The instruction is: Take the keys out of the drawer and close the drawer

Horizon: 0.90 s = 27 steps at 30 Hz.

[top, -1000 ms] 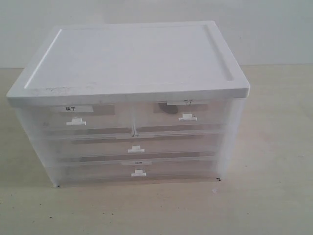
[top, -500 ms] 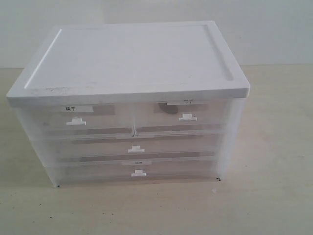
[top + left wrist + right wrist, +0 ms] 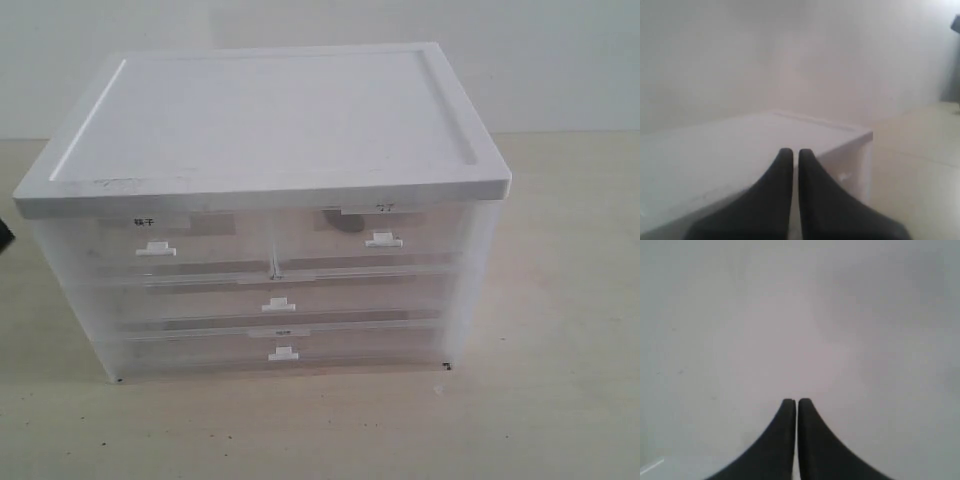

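The drawer (image 3: pixel 375 240) is the top right half-width one of a translucent cabinet (image 3: pixel 270 120) with a white lid. It is pushed in, with a small white tab handle (image 3: pixel 383 240) and a short faint label (image 3: pixel 385 208). A dark blurred shape (image 3: pixel 340 220) shows through its front; the keys cannot be made out as such. My left gripper (image 3: pixel 795 151) is shut on nothing and looks along the cabinet's (image 3: pixel 740 145) lid from its side. My right gripper (image 3: pixel 797 401) is shut and empty, facing a blank pale surface.
The top left drawer (image 3: pixel 155 245) carries a bolder label, and two full-width drawers (image 3: pixel 278 305) sit below; all are pushed in. A dark piece (image 3: pixel 4 232), probably of the left arm, shows at the left edge of the exterior view. The cabinet stands on a light wooden table (image 3: pixel 540 400).
A dark piece has come into the exterior view at its left edge beside the cabinet. The cabinet and drawers have not moved.
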Each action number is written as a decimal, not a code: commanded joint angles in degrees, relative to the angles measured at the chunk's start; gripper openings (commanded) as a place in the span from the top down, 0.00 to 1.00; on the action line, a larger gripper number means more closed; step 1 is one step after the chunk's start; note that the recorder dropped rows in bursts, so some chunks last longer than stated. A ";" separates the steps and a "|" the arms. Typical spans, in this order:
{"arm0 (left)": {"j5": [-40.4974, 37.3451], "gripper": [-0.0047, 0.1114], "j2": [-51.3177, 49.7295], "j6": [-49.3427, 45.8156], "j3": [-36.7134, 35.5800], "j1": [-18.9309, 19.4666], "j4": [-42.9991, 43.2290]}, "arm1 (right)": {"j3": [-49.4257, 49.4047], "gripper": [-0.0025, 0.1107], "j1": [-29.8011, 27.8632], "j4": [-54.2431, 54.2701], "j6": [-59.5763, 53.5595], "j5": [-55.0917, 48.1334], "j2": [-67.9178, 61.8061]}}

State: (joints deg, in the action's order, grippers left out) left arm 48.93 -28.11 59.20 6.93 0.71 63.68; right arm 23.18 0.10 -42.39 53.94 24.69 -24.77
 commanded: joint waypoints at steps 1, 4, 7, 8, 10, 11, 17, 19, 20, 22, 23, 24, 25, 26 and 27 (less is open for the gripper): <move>2.92 0.92 -9.88 -5.84 -1.78 -0.32 2.14 | 2.82 0.98 -0.12 -18.82 12.21 14.62 -10.60; 5.77 0.92 -16.24 -11.94 -2.62 -0.32 1.35 | 4.08 0.98 -0.12 -23.17 11.06 21.35 -16.57; 7.03 0.92 -22.79 -17.92 -2.86 -0.32 -3.57 | 4.46 0.98 -0.12 -25.65 6.99 29.51 -21.59; 7.32 0.92 -25.06 -20.40 -2.86 -0.32 -6.05 | 4.46 0.98 -0.12 -25.65 5.50 32.24 -22.82; 8.76 0.92 -29.13 -23.70 -2.86 -0.32 -9.12 | 4.46 0.98 -0.12 -25.77 2.46 36.24 -25.34; 10.53 0.92 -31.81 -25.98 -2.86 -0.32 -10.18 | 4.46 0.98 -0.12 -25.77 0.85 37.50 -26.15; 16.09 0.92 -42.02 -32.96 -2.86 -0.32 -15.54 | 5.82 0.98 -0.12 -20.93 -9.99 35.40 -29.13; 17.82 0.92 -44.13 -33.60 -2.86 -0.32 -16.16 | 8.35 0.98 -0.12 -20.39 -8.67 31.15 -29.12; 19.14 0.92 -45.04 -33.60 -2.86 -0.32 -16.33 | 9.69 0.98 -0.12 -20.94 -5.95 28.48 -29.12; 20.69 0.92 -46.04 -34.82 -2.86 -0.32 -16.33 | 13.95 0.98 -0.12 -24.55 -0.49 23.89 -29.12; 20.94 0.92 -46.30 -35.50 -2.86 -0.32 -16.33 | 16.20 0.98 -0.12 -26.73 0.47 21.49 -29.12; 20.94 0.92 -46.28 -35.73 -2.86 -0.32 -16.33 | 18.34 0.98 -0.12 -28.40 0.70 19.06 -29.12; 20.94 0.92 -46.28 -35.73 -2.86 -0.32 -16.33 | 20.37 0.98 -0.12 -29.55 0.83 16.81 -29.12; 20.94 0.92 -46.28 -35.73 -2.86 -0.32 -16.33 | 22.46 0.98 -0.12 -31.33 1.55 13.17 -29.12; 20.94 0.92 -46.28 -35.73 -2.86 -0.32 -16.33 | 24.13 0.98 -0.12 -34.54 2.70 9.71 -29.12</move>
State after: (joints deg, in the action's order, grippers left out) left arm 68.65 -74.24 24.19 4.28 0.59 48.01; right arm 42.36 0.10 -71.18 54.02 42.45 -53.83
